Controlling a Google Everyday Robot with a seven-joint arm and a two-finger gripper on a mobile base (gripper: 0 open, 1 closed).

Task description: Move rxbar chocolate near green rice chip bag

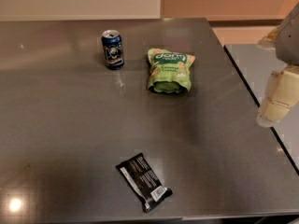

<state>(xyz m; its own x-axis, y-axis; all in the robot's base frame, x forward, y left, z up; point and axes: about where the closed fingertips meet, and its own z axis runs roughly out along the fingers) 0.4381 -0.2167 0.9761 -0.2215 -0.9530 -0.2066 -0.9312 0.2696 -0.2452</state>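
Dark grey and glossy, the counter fills nearly all of the single camera view, with a pale beige wall behind its far edge and a bright spot of reflected light near its front left corner.

The rxbar chocolate lies flat near the front edge, a little left of centre. It is turned diagonally, with its white label patch at the end nearer the camera. The green rice chip bag lies flat well apart from it, toward the back of the counter and slightly to the right. A blue drink can stands upright near the bag, to its left, with a gap between them.

The pincer shows as pale cream blocks at the right edge of the view. It hangs beyond the counter's right side, far from the bar and touching nothing. It is fully open.
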